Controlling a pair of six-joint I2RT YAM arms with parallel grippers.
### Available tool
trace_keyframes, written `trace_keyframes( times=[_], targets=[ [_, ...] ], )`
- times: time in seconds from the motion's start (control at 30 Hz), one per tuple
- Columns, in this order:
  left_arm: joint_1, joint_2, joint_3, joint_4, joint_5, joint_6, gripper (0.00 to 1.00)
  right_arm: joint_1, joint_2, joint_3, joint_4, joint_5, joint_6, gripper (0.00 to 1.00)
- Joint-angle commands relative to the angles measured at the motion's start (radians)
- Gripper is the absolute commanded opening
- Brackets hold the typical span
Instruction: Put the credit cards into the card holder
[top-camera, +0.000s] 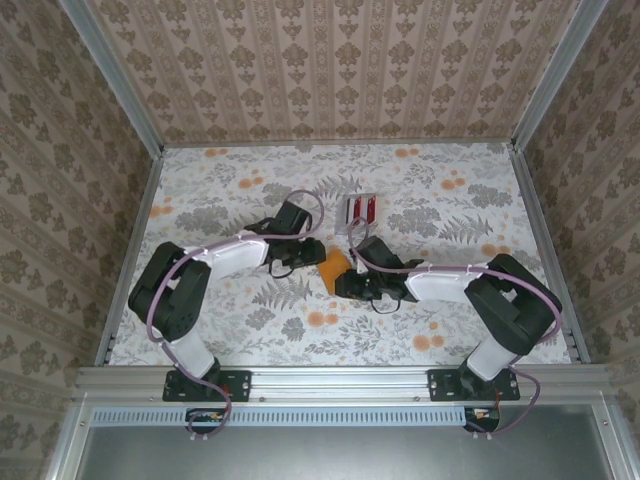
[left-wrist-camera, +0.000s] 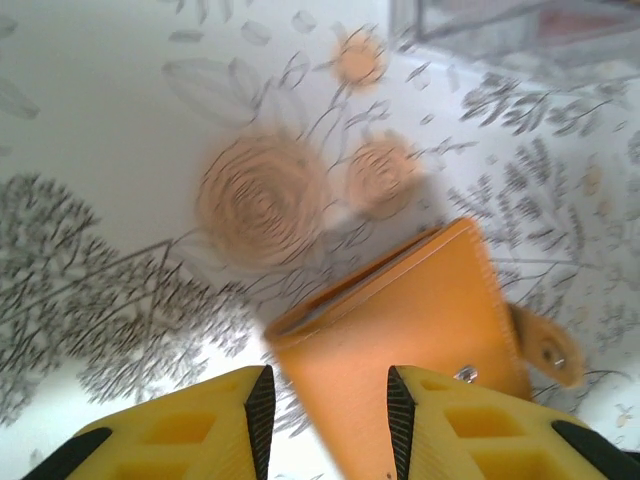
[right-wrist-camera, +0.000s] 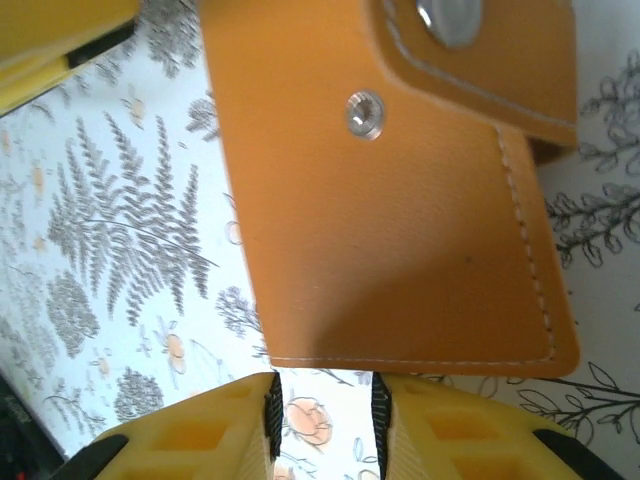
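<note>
Two arms are reaching inward over the floral table (top-camera: 220, 200) in the top external view, and their wrists are meeting near its centre.

1. Left side. The left gripper (top-camera: 316, 252) is pointing right toward the card holder (top-camera: 333, 270). In the left wrist view, the left gripper (left-wrist-camera: 325, 385) is holding its jaws apart. One corner of the orange card holder (left-wrist-camera: 400, 320) is reaching into the gap. A strip of tablecloth is showing between the left finger and the holder's edge, so the jaws are not clamping it. The holder's flap (left-wrist-camera: 545, 350) is hanging open to the right.

2. Centre. The card holder is sitting between the two grippers, just in front of the credit cards (top-camera: 360, 210). Whether it is lying flat or being tipped up is not determinable.

3. Right side. The right gripper (top-camera: 347, 283) is pointing left at the holder. In the right wrist view, the right gripper (right-wrist-camera: 322, 395) is keeping its jaws slightly parted with only tablecloth between them. The stitched edge of the card holder (right-wrist-camera: 400, 250) is lying just ahead of the fingertips.

4. Far side. The credit cards are resting apart from both grippers, showing red, white and grey stripes.
</note>
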Motion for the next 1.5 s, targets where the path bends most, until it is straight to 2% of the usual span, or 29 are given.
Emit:
trace_keyframes(
  times=[0.0,0.1,0.17,0.33,0.43,0.67,1.03,1.27,1.47],
  targets=[
    [0.0,0.011,0.047,0.007,0.027,0.036,0.38,-0.043,-0.144,0.056,-0.149,0.01,-0.066,0.33],
    [-0.002,-0.027,0.045,-0.007,0.041,0.049,0.39,-0.116,-0.246,0.081,-0.261,0.019,-0.128,0.34],
    [-0.012,-0.058,0.031,-0.026,0.043,0.046,0.4,-0.179,-0.259,0.095,-0.305,0.02,-0.171,0.34],
    [-0.055,-0.125,-0.028,-0.072,0.011,0.02,0.4,-0.25,-0.131,0.158,-0.323,-0.042,-0.232,0.34],
    [-0.073,-0.124,-0.057,-0.065,0.009,-0.008,0.4,-0.241,-0.043,0.208,-0.297,-0.101,-0.234,0.37],
    [-0.065,-0.018,-0.039,-0.02,0.004,-0.028,0.4,-0.199,0.075,0.3,-0.346,-0.126,-0.278,0.4],
    [-0.039,0.084,0.045,-0.01,0.024,0.012,0.4,-0.103,0.173,0.484,-0.576,0.101,-0.382,0.34],
    [-0.032,0.065,0.011,0.005,0.023,0.008,0.4,-0.101,0.206,0.536,-0.648,0.184,-0.4,0.29],
    [-0.032,0.074,0.01,0.016,0.031,0.005,0.4,-0.09,0.216,0.553,-0.671,0.19,-0.41,0.29]
  ],
)
